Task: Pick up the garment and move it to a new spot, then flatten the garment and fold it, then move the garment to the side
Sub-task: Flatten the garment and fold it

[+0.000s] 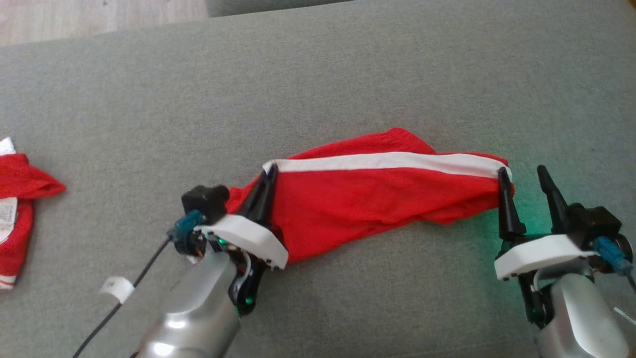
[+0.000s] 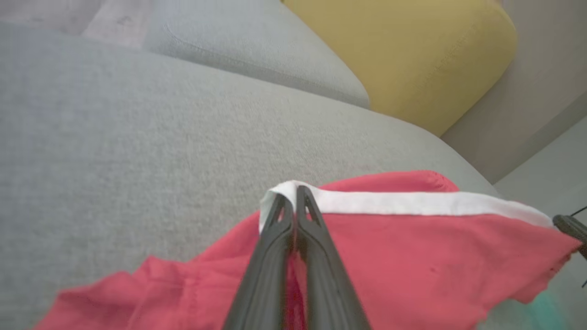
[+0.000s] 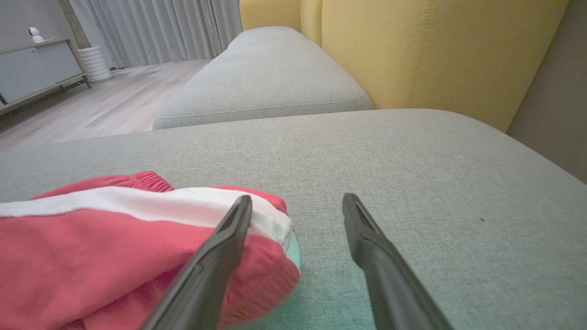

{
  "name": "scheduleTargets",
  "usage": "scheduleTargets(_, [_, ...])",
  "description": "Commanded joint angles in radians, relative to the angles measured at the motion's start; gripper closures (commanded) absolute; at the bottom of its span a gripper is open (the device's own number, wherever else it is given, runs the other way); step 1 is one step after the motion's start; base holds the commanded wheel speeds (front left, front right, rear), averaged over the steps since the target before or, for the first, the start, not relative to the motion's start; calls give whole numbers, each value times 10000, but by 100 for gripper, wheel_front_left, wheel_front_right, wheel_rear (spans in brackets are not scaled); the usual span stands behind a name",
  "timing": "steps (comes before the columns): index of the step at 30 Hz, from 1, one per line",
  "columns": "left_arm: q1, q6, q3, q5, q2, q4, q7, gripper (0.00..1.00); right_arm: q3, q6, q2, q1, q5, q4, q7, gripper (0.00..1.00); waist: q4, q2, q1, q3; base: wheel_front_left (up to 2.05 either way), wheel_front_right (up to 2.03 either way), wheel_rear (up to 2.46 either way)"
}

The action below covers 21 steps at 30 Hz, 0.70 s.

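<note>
A red garment (image 1: pixel 367 199) with a white stripe along its far edge lies stretched left to right on the grey sofa cushion (image 1: pixel 318 84). My left gripper (image 1: pixel 268 174) is shut on the garment's left end, its tips pinching the white stripe (image 2: pixel 293 192). At the garment's right end my right gripper (image 1: pixel 522 170) stands open. Its left finger (image 3: pixel 229 238) rests over the cloth's corner (image 3: pixel 91 247), and the other finger (image 3: pixel 367 243) is above bare cushion. The garment sags in a crumpled fold below the left gripper (image 2: pixel 137 293).
Another red and white cloth (image 1: pixel 15 209) lies at the cushion's left edge. A yellow backrest (image 3: pixel 435 50) rises behind the seat, with a second grey cushion (image 3: pixel 266 78) beyond. Wooden floor (image 1: pixel 74 17) shows at the far left. A black cable with a white tag (image 1: pixel 117 288) trails from my left wrist.
</note>
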Motion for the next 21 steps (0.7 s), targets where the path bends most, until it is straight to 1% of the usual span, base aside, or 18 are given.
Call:
scheduleTargets(1, [-373, 46, 510, 231, 89, -362, -65, 100, 196, -7, -40, -261, 109, -305, -110, 0, 64, 0, -1, -11, 0, 0, 0])
scheduleTargets(5, [-197, 109, 1316, 1060, 123, -826, -65, 100, 43, -7, -25, -178, 130, -307, -110, 0, 301, 0, -1, -99, 0, 0, 0])
scheduleTargets(8, [110, 62, 1614, 1553, 235, -968, -66, 100, 2, -7, 7, -104, 151, -292, -110, 0, 490, 0, -1, -209, 0, 0, 0])
scheduleTargets(16, [728, 87, 2775, 2290, 850, -910, -66, 100, 110, -7, 132, -26, 202, -207, -110, 0, 763, 0, -1, -357, 0, 0, 0])
scheduleTargets(17, [758, 88, 2907, 2361, 881, -885, -66, 85, 127, -7, 141, -32, 206, -201, -110, 0, 774, 0, -1, -361, 0, 0, 0])
scheduleTargets(18, [786, 86, 3035, 2416, 890, -857, -66, 58, 145, -7, 149, -37, 210, -196, -110, 0, 781, 0, -1, -368, 0, 0, 0])
scheduleTargets(19, [807, 78, 3137, 2483, 893, -842, -66, 18, 166, -7, 157, -40, 211, -192, -110, 0, 784, 0, -1, -374, 0, 0, 0])
scheduleTargets(20, [832, 70, 3242, 2544, 885, -833, -66, 0, 182, -7, 163, -42, 210, -191, -110, 0, 786, 0, -1, -380, 0, 0, 0])
scheduleTargets(21, [872, 62, 3333, 2610, 865, -825, -66, 0, 197, -7, 170, -40, 212, -188, -110, 0, 786, 0, -1, -398, 0, 0, 0])
